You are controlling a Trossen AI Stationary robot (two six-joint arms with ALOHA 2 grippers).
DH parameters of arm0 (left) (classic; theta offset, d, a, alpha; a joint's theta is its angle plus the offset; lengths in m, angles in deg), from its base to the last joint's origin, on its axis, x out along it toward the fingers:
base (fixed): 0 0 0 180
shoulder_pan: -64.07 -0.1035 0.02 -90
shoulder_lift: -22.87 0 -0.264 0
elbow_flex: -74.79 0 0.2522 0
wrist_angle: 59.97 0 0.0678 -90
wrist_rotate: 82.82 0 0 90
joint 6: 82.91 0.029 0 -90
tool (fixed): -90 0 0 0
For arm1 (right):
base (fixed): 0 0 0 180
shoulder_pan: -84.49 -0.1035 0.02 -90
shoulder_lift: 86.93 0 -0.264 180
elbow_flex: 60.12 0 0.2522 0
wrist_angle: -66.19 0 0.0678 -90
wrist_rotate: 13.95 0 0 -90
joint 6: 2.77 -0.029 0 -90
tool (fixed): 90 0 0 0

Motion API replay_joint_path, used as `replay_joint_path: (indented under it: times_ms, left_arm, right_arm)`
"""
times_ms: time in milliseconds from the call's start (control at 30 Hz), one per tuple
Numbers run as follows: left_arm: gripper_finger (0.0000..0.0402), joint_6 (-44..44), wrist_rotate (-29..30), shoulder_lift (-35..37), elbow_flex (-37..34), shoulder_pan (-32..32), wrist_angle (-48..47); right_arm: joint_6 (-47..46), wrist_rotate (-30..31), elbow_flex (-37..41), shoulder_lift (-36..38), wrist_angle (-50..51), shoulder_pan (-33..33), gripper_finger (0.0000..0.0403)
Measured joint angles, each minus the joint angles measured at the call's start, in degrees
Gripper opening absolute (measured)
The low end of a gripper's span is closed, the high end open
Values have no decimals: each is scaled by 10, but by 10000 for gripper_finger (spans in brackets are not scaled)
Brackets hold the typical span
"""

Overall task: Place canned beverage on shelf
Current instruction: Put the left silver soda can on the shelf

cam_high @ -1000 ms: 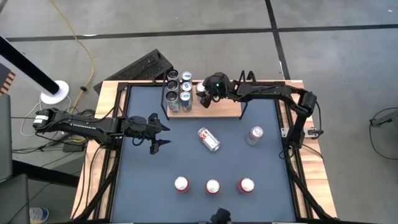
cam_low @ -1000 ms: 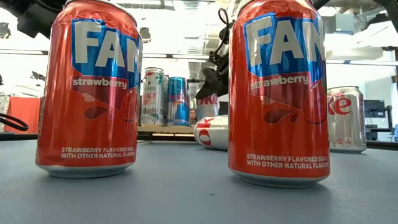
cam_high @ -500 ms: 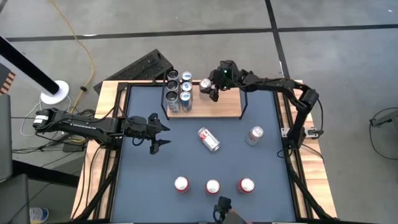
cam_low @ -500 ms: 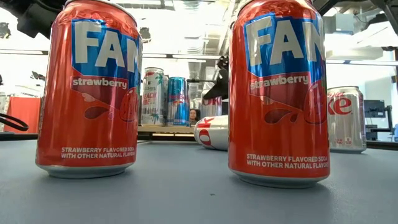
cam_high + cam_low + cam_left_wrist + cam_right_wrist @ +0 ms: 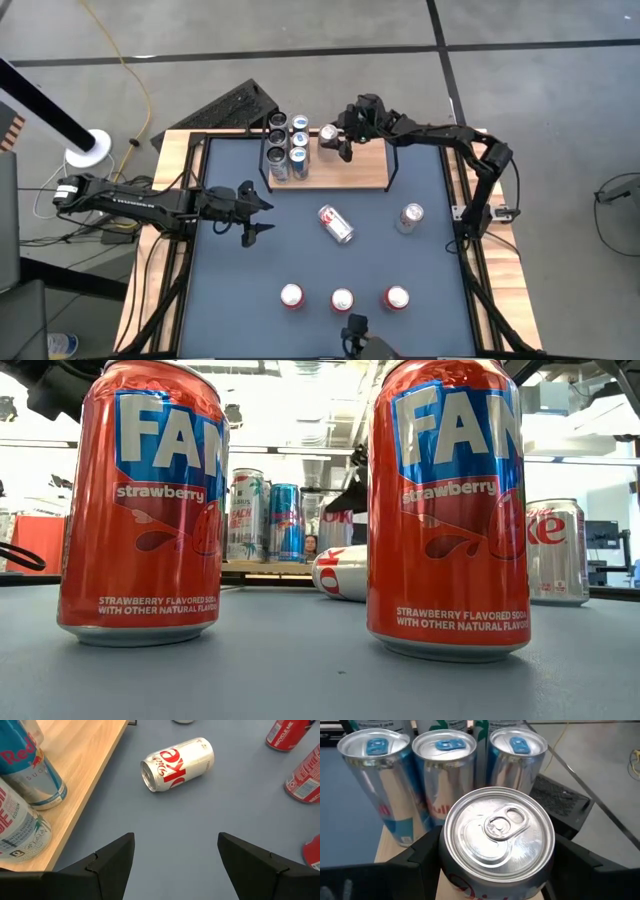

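A silver Diet Coke can (image 5: 497,832) stands upright between the fingers of my right gripper (image 5: 338,134), over the far edge of the light-wood shelf (image 5: 350,172). Whether its base touches the board is hidden. Several slim cans (image 5: 287,145) stand at the shelf's left end, right beside it. My left gripper (image 5: 262,217) hangs open over the blue table, left of a Diet Coke can (image 5: 177,764) lying on its side. My right gripper pinches the can's side wall (image 5: 445,857) between its two fingers, just under the top rim, on opposite sides. The fingers come from the table's right, slanting a little down. The can stays upright, lid up.
Another Diet Coke can (image 5: 409,216) stands right of the lying one. Three red Fanta cans (image 5: 342,299) line the near part of the table. The shelf's right half is bare wood, with thin black uprights (image 5: 390,165) at its ends. Free table lies between the arms.
My right gripper has swung toward the table's far edge and turned at the wrist, still shut on the can. The can has shifted a little toward the shelf's far edge and stays upright beside the slim cans.
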Motion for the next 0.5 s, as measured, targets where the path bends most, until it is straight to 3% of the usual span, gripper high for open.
replay_joint_path:
  times_ms: [500]
  left_arm:
    - [275,0,0,0,0,0,0]
  right_arm:
    - [-19,-31,-1,-1,-18,15,281]
